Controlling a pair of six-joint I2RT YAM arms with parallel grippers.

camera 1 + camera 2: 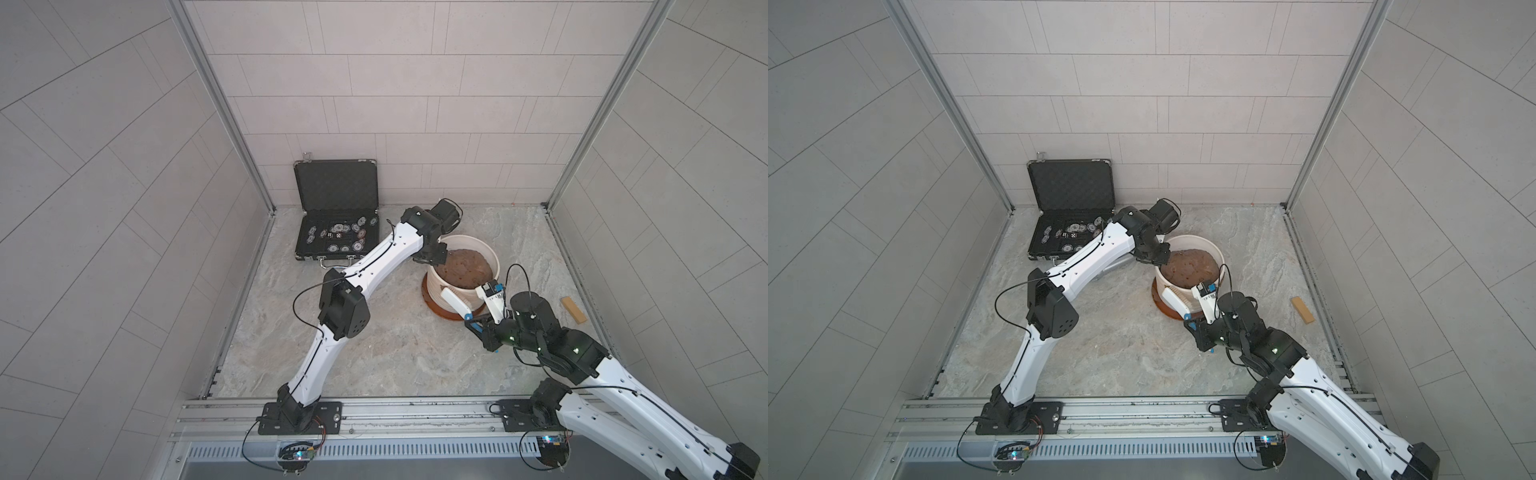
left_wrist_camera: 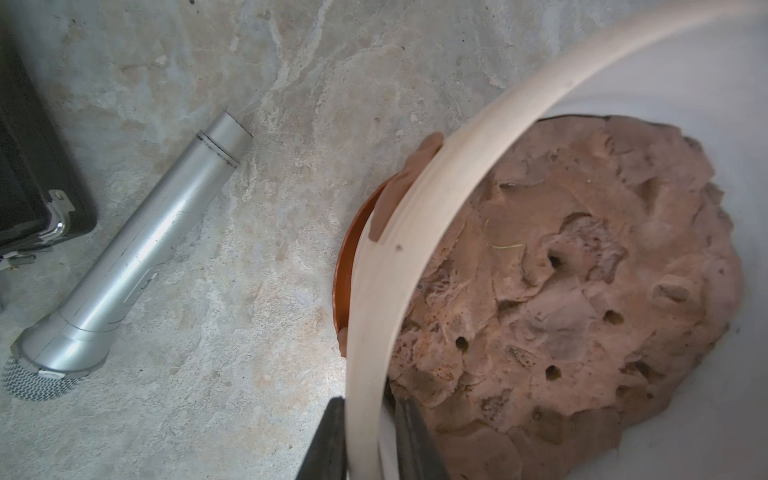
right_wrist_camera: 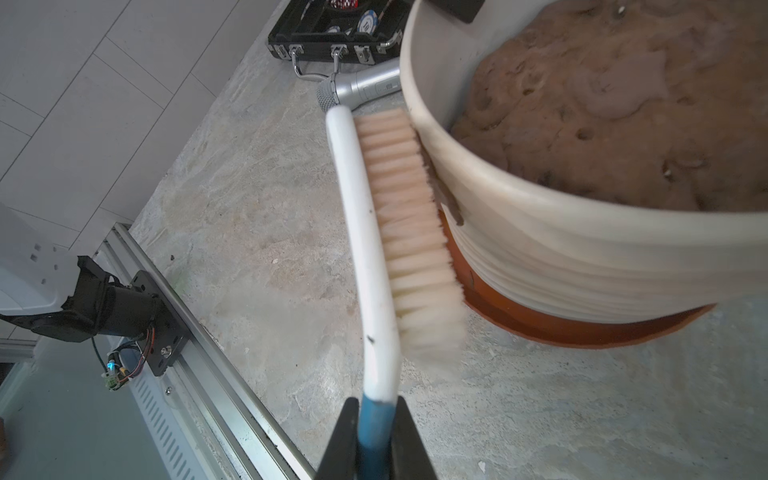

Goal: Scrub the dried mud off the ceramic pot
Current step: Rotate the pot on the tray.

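The cream ribbed ceramic pot (image 1: 441, 291) (image 1: 1219, 254) stands on a reddish-brown saucer (image 1: 432, 306) and holds a brown soil mound (image 1: 465, 270). My left gripper (image 2: 372, 419) (image 1: 432, 259) is shut on the pot's rim (image 2: 415, 208), one finger outside and one inside. Flat patches of dried mud (image 2: 424, 153) (image 3: 446, 199) cling to the outer wall below the rim. My right gripper (image 3: 376, 415) (image 1: 471, 319) is shut on the blue handle of a white scrub brush (image 3: 374, 232) (image 1: 455, 303). Its pale bristles (image 3: 411, 216) press against the pot wall (image 3: 582, 257) at the mud patch.
A grey metal microphone-like cylinder (image 2: 137, 257) (image 3: 365, 85) lies on the stone floor left of the pot. An open black case (image 1: 336, 216) with poker chips stands at the back left. A wooden block (image 1: 573, 309) lies at the right wall. A metal rail (image 1: 374, 415) runs along the front.
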